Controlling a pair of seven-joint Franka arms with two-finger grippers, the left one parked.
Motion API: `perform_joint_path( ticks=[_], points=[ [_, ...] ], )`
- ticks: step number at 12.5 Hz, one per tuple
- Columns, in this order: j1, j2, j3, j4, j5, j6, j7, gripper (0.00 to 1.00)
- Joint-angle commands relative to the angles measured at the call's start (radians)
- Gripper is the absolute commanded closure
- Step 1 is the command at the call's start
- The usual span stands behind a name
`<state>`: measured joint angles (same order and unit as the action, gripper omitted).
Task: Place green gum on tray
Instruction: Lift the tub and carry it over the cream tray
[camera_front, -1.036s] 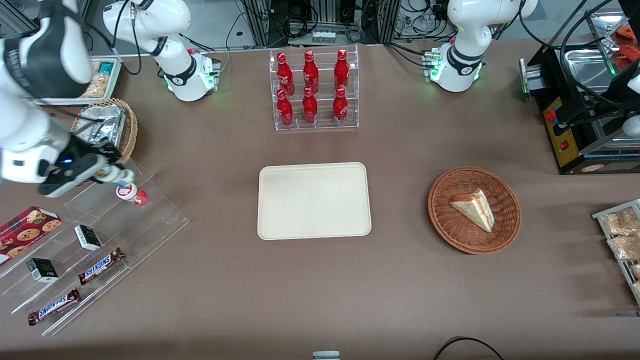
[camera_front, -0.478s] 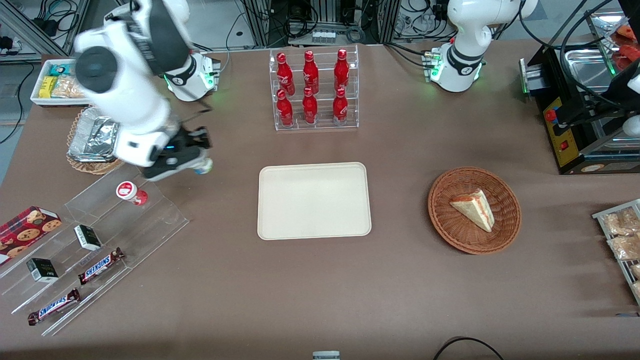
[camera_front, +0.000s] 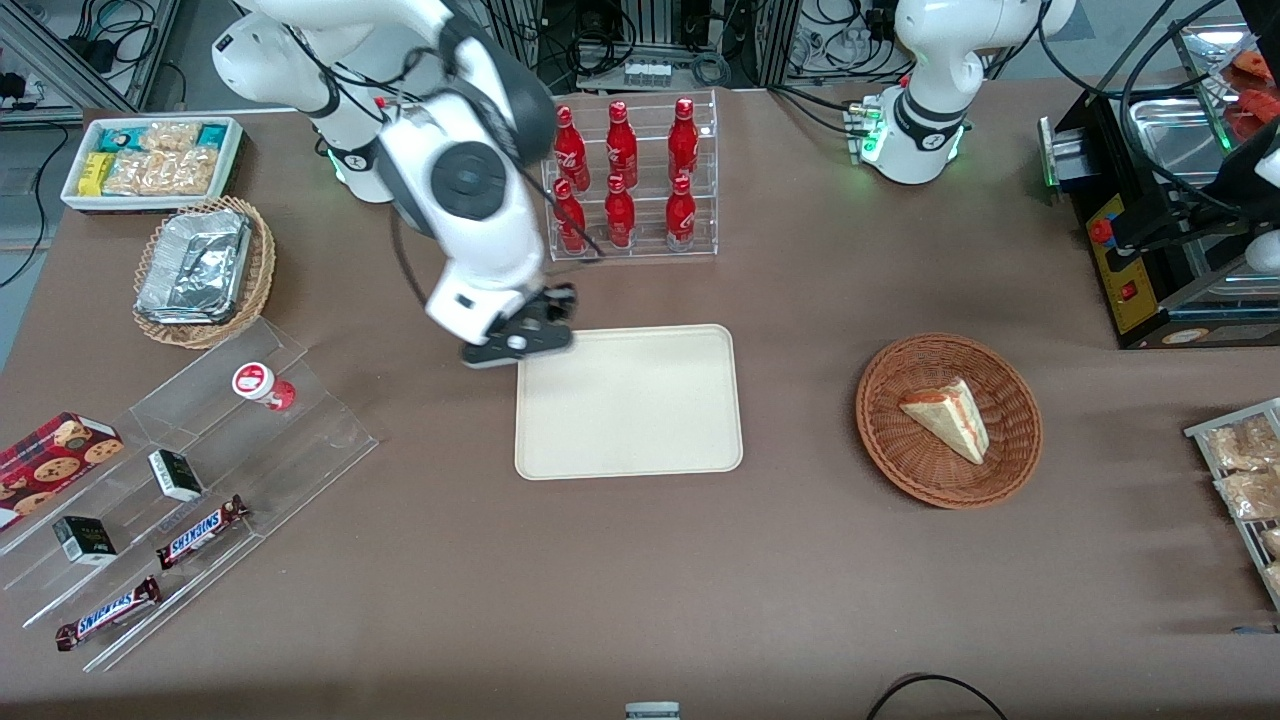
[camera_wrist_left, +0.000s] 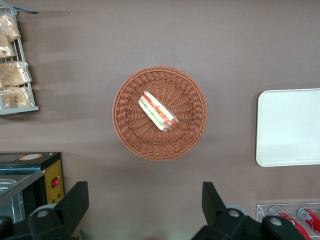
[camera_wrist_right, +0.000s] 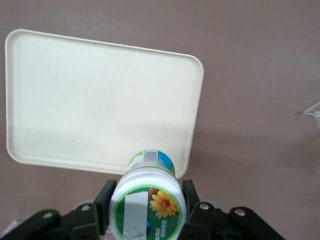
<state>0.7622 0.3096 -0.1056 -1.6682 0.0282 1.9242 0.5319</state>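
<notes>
Green gum (camera_wrist_right: 147, 202) between gripper (camera_wrist_right: 146, 206) fingers (camera_wrist_right: 104, 201), base hidden.

my front camera looks down steeply on the whole table from high up. my right wrist camera points straight down past the gripper (camera_wrist_right: 145, 212), close above the tray (camera_wrist_right: 60, 90). my left wrist camera hangs over the wicker basket (camera_wrist_left: 125, 135); all three share the tray.
</notes>
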Motion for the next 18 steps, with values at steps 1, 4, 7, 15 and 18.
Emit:
perform_joint_path(
  ticks=[1,4,7,15,18],
  points=[
    [0.031,0.113,-0.014,0.053,0.039,0.089,0.091,1.0],
    [0.065,0.195,-0.014,0.05,0.039,0.194,0.141,1.0],
    [0.088,0.252,-0.013,0.05,0.039,0.283,0.169,1.0],
    [0.109,0.347,-0.013,0.044,0.094,0.384,0.171,1.0],
    [0.124,0.364,-0.013,0.044,0.108,0.397,0.174,0.4]
  ],
)
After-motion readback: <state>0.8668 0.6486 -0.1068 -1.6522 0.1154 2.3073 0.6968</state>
